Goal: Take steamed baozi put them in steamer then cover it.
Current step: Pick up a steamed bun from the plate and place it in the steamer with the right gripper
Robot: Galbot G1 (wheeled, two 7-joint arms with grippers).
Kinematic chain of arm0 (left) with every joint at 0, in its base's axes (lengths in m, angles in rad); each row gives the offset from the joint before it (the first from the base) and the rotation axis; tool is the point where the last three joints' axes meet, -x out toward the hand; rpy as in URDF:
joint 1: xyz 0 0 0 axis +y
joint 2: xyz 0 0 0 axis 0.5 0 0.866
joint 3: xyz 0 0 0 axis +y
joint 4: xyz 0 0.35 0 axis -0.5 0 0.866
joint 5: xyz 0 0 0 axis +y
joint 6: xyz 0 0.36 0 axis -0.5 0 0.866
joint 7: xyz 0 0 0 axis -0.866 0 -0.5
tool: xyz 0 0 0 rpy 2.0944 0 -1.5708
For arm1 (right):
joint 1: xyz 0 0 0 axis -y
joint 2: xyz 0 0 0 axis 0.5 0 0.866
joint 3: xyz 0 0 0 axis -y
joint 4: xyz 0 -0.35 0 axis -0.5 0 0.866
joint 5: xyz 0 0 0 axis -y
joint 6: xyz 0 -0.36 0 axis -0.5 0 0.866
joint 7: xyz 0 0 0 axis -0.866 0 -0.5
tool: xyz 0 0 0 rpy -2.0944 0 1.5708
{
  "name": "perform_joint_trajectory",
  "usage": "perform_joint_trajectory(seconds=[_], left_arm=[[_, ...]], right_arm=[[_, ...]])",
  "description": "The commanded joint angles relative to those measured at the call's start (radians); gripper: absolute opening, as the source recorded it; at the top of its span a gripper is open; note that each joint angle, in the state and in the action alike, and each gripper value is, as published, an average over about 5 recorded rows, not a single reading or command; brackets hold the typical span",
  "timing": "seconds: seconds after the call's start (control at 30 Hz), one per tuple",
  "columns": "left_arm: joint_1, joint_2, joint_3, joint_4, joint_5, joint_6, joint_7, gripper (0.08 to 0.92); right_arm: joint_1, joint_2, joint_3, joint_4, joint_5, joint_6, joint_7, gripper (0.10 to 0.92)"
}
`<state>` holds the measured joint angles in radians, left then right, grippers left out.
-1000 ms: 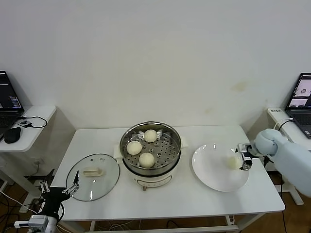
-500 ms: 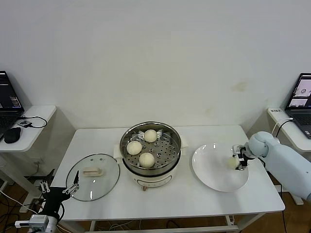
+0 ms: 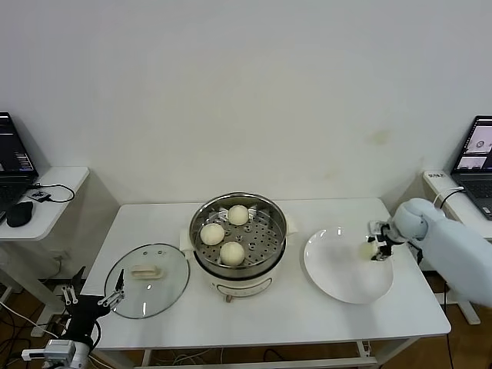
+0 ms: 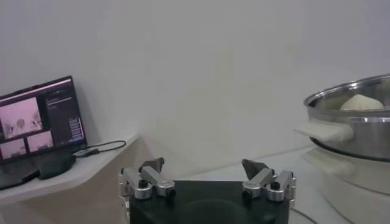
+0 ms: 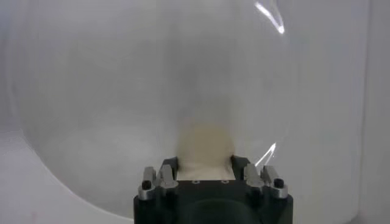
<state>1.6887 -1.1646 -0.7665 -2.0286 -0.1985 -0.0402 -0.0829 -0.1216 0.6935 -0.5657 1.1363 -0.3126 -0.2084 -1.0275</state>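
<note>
Right, the right gripper (image 3: 377, 248) is sitting over the far right part of the white plate (image 3: 338, 280), and its fingers are pinching the fourth baozi (image 3: 369, 250) between them. In the right wrist view that bun (image 5: 205, 145) is showing as a pale cream lump wedged between the two fingertips (image 5: 168, 165), with the plate (image 5: 109, 91) spreading out beneath it. I cannot tell whether the bun is touching the plate or hanging just above it.

Over in the middle of the white table (image 3: 307, 315), the steamer (image 3: 238, 231) is standing uncovered on its cream-white pot base (image 3: 240, 288). Three baozi (image 3: 232, 252) are lying on the perforated bottom: one toward the back, one at the left, one at the front, close together but apart. The left wrist view is catching the steel basket (image 4: 359, 122) from the side, with the top of one bun (image 4: 361, 102) peeking above the rim.

The cover (image 3: 147, 280) is lying flat on the left end of the table, handle up, close beside the steamer.

The left gripper (image 3: 92, 301) is held level, well above table height, off the table's front left corner, just beside the cover's edge. Its fingers (image 4: 152, 167) are spread wide and gripping nothing.

A laptop (image 3: 14, 157) and a mouse (image 3: 18, 213) are resting on the side desk at the left, and another laptop (image 3: 477, 154) is glowing at the far right.
</note>
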Motion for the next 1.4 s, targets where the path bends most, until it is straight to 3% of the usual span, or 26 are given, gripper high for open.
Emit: perform_joint_trajectory(seconds=[0.03, 0.33, 0.7, 1.03, 1.4], left_arm=[[-0.007, -0.001, 0.01, -0.001, 0.001, 0.001, 0.0, 0.823], [-0.009, 0.001, 0.014, -0.003, 0.001, 0.0, 0.0, 0.823], [-0.01, -0.004, -0.009, -0.003, -0.002, -0.005, -0.002, 0.823], [-0.008, -0.017, -0.013, -0.005, -0.001, -0.005, -0.002, 0.823], [-0.011, -0.023, -0.011, -0.002, -0.002, -0.006, -0.002, 0.823]], right_arm=[[0.386, -0.119, -0.283, 0.274, 0.313, -0.127, -0.021, 0.568], [0.739, -0.029, -0.552, 0.451, 0.616, -0.298, 0.064, 0.575], [0.754, 0.205, -0.609, 0.47, 0.931, -0.503, 0.277, 0.584], [0.617, 0.386, -0.639, 0.335, 0.906, -0.519, 0.369, 0.585], [0.535, 0.411, -0.64, 0.241, 0.816, -0.519, 0.348, 0.585]])
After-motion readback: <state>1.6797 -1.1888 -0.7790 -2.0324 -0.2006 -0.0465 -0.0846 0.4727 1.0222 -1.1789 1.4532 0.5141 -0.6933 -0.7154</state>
